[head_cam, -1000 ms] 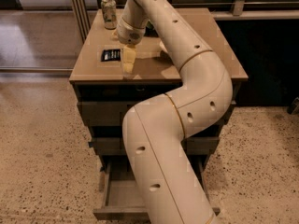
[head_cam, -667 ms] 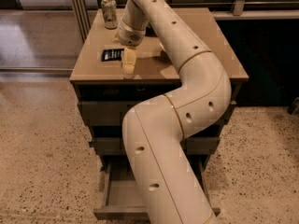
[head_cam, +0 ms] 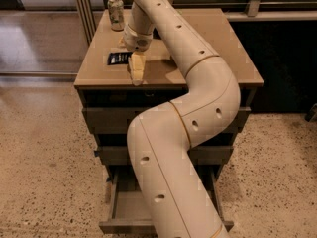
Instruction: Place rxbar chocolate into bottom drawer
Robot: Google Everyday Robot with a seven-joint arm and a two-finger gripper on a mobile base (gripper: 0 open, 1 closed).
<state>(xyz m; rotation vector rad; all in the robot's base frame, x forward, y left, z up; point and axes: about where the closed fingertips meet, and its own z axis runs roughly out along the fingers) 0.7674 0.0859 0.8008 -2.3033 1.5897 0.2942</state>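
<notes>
The rxbar chocolate (head_cam: 119,58) is a small flat black wrapper with white lettering, lying on the left part of the cabinet top (head_cam: 99,68). My gripper (head_cam: 136,72) hangs just to the right of the bar, close over the cabinet top near its front edge. It holds nothing that I can see. The bottom drawer (head_cam: 125,226) is pulled out at the foot of the cabinet. Its inside shows on the left, and my arm hides the rest.
A pale green drink can (head_cam: 116,13) stands at the back left corner of the cabinet top. Two shut drawers (head_cam: 106,118) sit above the open one. My arm (head_cam: 198,108) bends in front of the cabinet's right half. Speckled floor (head_cam: 44,172) lies all around.
</notes>
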